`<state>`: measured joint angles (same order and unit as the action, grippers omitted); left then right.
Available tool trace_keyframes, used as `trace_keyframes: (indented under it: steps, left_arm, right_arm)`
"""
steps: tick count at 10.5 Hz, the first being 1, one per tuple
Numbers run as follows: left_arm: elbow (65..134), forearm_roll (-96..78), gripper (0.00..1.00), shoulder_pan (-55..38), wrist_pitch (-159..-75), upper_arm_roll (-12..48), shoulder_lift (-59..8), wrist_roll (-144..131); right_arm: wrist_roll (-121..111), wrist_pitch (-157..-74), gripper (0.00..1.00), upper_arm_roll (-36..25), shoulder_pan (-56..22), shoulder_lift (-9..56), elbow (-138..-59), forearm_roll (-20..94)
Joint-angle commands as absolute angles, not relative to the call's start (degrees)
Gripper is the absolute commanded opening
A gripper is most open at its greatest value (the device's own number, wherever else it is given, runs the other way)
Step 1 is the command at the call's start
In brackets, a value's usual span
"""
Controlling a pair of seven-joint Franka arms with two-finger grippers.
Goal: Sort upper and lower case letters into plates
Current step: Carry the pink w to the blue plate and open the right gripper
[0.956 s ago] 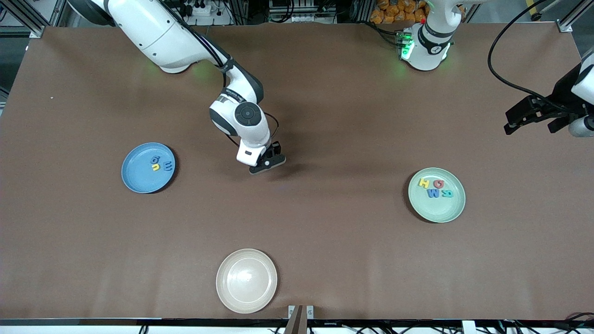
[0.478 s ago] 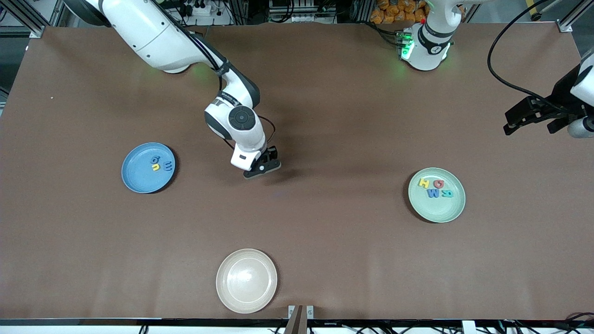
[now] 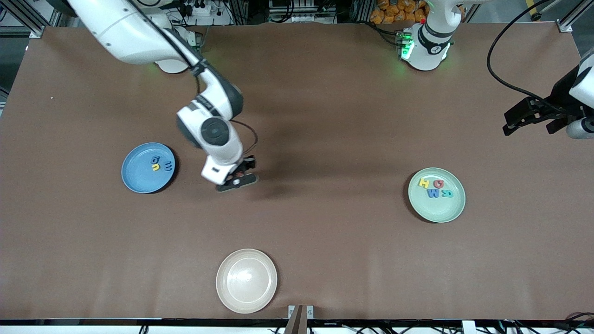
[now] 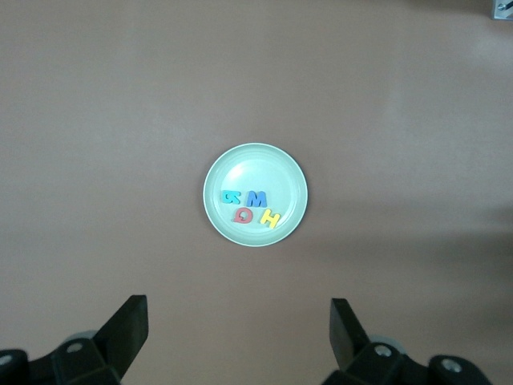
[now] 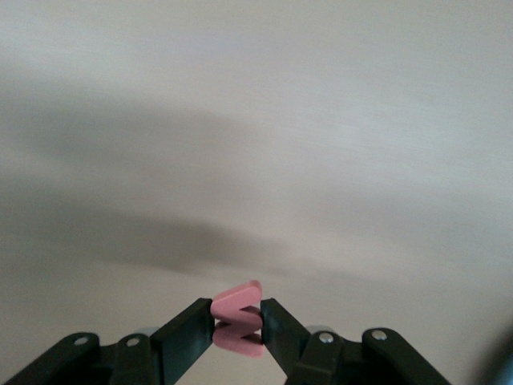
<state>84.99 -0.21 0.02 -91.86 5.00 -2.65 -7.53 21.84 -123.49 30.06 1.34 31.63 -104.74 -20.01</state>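
Observation:
My right gripper [image 3: 236,182] is shut on a small pink-red zigzag letter [image 5: 238,318] and holds it over the bare brown table, between the sky blue plate [image 3: 137,178] and the table's middle. That plate holds three small letters [image 3: 161,164] in yellow and blue. The mint green plate [image 3: 436,211] toward the left arm's end holds several letters [image 3: 435,188]; it also shows in the left wrist view [image 4: 255,164]. My left gripper [image 4: 238,337] is open and empty, and it waits high over the table's edge at the left arm's end [image 3: 531,112].
A cream-beige round dish [image 3: 246,280] stands empty near the table's front edge. The brown table mat [image 3: 325,139] lies bare between the plates.
My right gripper has moved with the pink-red letter toward the sky blue plate and a little nearer the front camera. The left arm has not moved.

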Motion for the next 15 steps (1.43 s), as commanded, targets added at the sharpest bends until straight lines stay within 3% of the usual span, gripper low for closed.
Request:
trace_keyframes:
  steps: [1,4,5,7,8,9,11,13,15]
  left_arm:
    - [84.8,-1.0,1.00,0.3,-91.8,4.9,-2.6,-7.0]
    - [84.8,-0.9,1.00,0.3,-91.8,4.9,-2.7,-7.0]
    - [84.8,-0.9,1.00,0.3,-91.8,4.9,-2.7,-7.0]
    - [84.8,-0.9,1.00,0.3,-91.8,4.9,-2.7,-7.0]
    - [84.8,-0.9,1.00,0.2,-91.8,4.9,-2.7,-7.0]
    - [84.8,-0.9,1.00,0.2,-91.8,4.9,-2.6,-7.0]
    - [84.8,-0.9,1.00,0.2,-91.8,4.9,-2.6,-7.0]
    - [84.8,-0.8,1.00,0.2,-91.8,4.9,-2.6,-7.0]
    - [84.8,-0.8,1.00,0.2,-91.8,4.9,-2.7,-7.0]
  right_arm:
    - [15.4,-118.8,0.00,36.5,16.6,29.3,-107.0,-18.6]
    - [5.9,-117.8,0.00,36.5,30.5,27.9,-111.5,-19.1]
    - [5.4,-121.1,0.00,36.4,33.9,27.9,-114.5,-19.2]
    - [5.2,-124.1,0.00,36.1,35.9,28.0,-116.9,-19.9]
    - [6.0,-123.9,0.30,36.1,36.4,28.6,-116.5,-19.9]
    - [6.2,-123.5,0.99,35.9,37.8,28.7,-116.0,-19.4]
    - [6.2,-118.1,1.00,38.2,38.9,27.8,-112.5,-19.4]
    - [6.9,-99.8,1.00,43.3,38.9,27.5,-98.1,-19.2]
    - [10.5,-89.8,1.00,45.9,38.4,27.4,-87.1,-18.0]
